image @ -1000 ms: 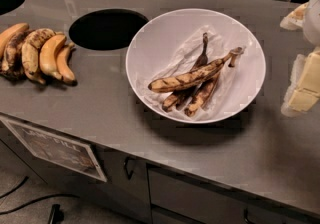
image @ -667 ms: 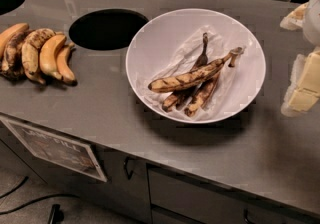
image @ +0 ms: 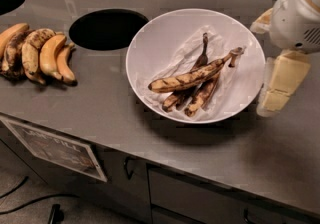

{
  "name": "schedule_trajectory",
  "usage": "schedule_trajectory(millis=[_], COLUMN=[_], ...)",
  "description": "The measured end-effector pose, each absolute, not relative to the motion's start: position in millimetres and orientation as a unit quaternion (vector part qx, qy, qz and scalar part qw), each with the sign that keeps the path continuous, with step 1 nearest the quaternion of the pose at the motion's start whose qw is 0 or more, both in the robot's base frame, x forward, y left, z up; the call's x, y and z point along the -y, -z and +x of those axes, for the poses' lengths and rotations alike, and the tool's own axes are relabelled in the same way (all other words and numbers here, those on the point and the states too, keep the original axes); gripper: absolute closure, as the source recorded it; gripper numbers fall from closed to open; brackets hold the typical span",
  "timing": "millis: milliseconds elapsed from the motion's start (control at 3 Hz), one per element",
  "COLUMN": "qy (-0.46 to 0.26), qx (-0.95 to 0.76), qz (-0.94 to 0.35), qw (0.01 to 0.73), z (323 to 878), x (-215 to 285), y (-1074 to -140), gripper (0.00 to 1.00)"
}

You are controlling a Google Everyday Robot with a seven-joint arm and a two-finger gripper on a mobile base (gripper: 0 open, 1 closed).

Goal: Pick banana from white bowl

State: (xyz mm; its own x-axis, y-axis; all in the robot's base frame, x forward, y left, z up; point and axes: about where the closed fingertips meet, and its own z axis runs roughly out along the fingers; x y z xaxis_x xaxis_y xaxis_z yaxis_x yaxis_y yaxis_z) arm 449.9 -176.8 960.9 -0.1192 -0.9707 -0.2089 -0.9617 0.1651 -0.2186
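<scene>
The white bowl [image: 150, 48] sits on the grey counter, lined with crumpled white paper. In it lies the banana [image: 192, 76], long, dull yellow with dark streaks, its stem pointing up right. It rests across two darker, nearly black bananas [image: 197, 99]. My gripper [image: 274, 93], cream-coloured under a white arm, hangs at the right edge of the view, just outside the bowl's right rim and apart from the banana. It holds nothing.
A bunch of plumper yellow-orange bananas [image: 37, 53] lies at the left of the counter. A round dark hole [image: 107, 29] opens in the counter left of the bowl, another at the far left [image: 7, 0]. Cabinet doors run below the counter's front edge.
My arm and gripper have moved left, closer to the bowl's right rim. The bowl and the bananas have not moved.
</scene>
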Motion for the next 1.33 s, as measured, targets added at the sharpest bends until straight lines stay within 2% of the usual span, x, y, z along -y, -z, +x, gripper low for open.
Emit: schedule_trajectory(millis=[1333], qy=[0.011], qx=[-0.710], qz=[-0.688], qw=[0.147], z=[462.2], x=[136.5], y=[-960.6], gripper=[0.00])
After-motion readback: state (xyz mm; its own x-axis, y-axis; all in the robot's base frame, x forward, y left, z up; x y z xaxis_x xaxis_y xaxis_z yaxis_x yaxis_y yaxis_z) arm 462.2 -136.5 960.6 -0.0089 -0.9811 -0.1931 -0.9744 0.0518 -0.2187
